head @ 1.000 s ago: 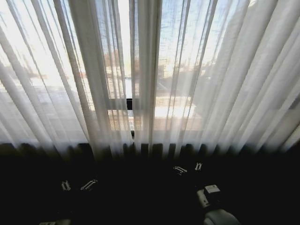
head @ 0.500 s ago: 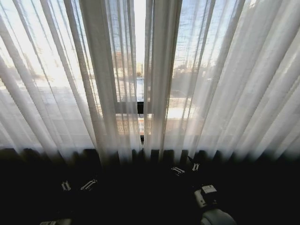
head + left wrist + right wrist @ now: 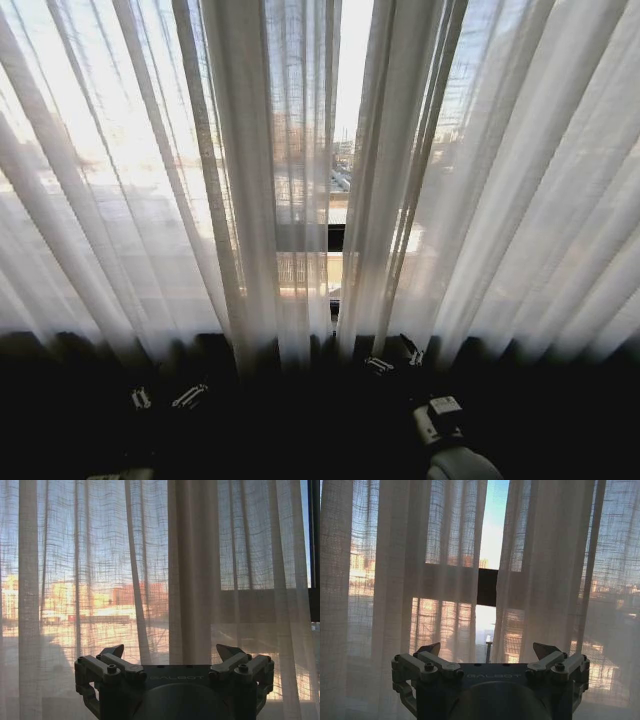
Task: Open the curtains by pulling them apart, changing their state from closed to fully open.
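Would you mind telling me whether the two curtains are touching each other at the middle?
Apart. The right wrist view shows open sky between the left curtain and the right curtain.

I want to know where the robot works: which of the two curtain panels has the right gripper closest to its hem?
The right panel: the right gripper, open, sits just under its inner edge beside the gap; the left panel hangs on the far side of that gap.

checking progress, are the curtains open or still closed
Barely open: the curtains show a narrow gap at the middle, with the dark window frame bare in it. Both panels otherwise cover the window.
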Motion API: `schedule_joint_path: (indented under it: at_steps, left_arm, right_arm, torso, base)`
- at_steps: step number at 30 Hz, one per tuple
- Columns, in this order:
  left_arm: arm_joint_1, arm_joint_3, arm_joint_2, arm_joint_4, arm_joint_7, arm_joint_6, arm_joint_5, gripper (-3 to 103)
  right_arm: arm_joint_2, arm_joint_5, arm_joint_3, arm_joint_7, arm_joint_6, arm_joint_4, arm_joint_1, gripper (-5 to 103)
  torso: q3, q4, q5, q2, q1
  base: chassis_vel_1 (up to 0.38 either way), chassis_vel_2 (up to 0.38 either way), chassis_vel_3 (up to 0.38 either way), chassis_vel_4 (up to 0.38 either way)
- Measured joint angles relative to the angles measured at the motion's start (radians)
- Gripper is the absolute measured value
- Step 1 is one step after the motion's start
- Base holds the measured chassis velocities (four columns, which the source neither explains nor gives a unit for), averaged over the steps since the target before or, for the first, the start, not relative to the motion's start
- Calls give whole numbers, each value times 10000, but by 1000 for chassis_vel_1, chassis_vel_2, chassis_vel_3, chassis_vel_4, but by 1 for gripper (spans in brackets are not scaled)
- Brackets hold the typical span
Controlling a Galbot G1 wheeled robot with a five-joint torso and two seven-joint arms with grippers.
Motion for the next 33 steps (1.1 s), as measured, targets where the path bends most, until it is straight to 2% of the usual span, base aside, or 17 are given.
schedule_joint_path:
  at_steps: [8, 15, 21, 26, 33]
  left_arm:
    - [-6, 9, -2, 14, 0, -35, 1, 100]
    - [42, 6, -14, 28, 1, -23, 4, 100]
    - [17, -34, -175, -2, 12, 239, 21, 100]
    - [-7, -46, -347, -44, 14, 332, 131, 100]
    - [105, -89, -548, -157, 17, 334, 281, 100]
  right_arm:
    - [11, 16, -16, 4, 3, -3, -6, 100]
    - [-63, 670, -1, 50, -64, -554, 536, 100]
    - [-136, 1683, -99, 361, -332, -1906, 1914, 100]
    - [-206, 1902, -249, 871, -418, -3096, 2991, 100]
    - [-230, 2470, -451, 938, -464, -4123, 4100, 100]
  torso:
    - [1, -1, -1, 0, 1]
    - [6, -1, 4, -6, 13]
    - [-3, -1, 1, 5, -10]
    - [-1, 1, -1, 2, -6]
    - [3, -1, 4, -2, 4]
  base:
    - [-126, 310, 129, -311]
    - [-110, 122, 120, -109]
    - [6, -12, -5, 16]
    - [9, -2, -23, -7]
    - [0, 0, 0, 0]
